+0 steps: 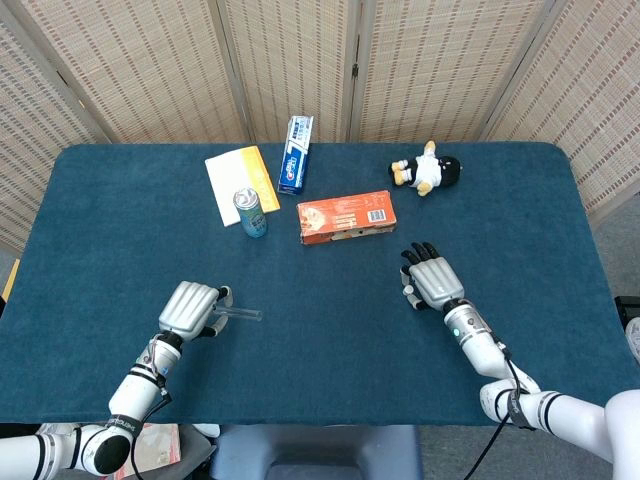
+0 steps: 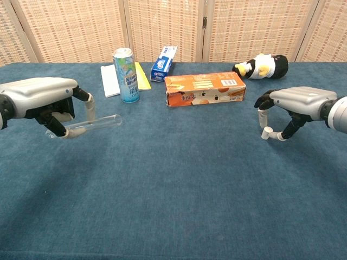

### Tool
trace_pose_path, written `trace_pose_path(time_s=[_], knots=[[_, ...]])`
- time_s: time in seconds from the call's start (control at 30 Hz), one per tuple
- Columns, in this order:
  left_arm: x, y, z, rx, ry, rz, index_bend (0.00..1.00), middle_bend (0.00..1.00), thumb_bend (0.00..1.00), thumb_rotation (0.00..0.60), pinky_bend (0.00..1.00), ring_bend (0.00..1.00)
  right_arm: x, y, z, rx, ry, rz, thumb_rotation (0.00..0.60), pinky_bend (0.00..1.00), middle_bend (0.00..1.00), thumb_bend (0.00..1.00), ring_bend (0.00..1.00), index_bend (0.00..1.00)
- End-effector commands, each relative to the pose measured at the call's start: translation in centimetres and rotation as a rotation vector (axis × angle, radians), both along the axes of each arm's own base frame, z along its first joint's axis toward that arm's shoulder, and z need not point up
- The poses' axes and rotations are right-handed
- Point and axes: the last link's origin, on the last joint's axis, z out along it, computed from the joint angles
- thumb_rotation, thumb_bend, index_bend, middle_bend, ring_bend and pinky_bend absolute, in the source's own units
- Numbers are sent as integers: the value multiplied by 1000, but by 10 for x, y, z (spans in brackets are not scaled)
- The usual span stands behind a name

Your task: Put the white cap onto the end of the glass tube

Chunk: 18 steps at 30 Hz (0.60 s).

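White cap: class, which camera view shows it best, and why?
The chest view: the white cap stands in plain side view on the table, between the right hand's fingertips. In the head view that hand covers most of it.

A clear glass tube [image 2: 92, 124] is held nearly level above the cloth. A small white cap [image 2: 265, 132] stands upright, well apart.

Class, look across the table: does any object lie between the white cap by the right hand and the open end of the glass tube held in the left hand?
Nothing visible does. The white cap and glass tube are separated by bare blue table; the orange box and can lie further back.
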Motion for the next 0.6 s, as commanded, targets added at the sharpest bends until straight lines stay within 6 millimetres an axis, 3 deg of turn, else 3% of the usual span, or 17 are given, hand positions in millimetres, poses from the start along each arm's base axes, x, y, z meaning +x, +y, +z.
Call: trace_pose_path(time_s=[0.03, 0.4, 0.6], knots=[[0, 0, 0, 1, 0, 0, 658, 1000, 364, 600, 1000, 1000, 0, 0, 0, 0, 1, 0, 600, 0, 153, 327, 0, 463], [-2, 3, 2, 9, -7, 10, 658, 1000, 363, 600, 1000, 1000, 2, -1, 2, -10, -9, 3, 600, 0, 202, 399, 0, 536], [3, 13, 9, 1, -69, 51, 659, 1000, 364, 600, 1000, 1000, 21, 3, 27, -55, -62, 63, 600, 0, 212, 446, 0, 552]])
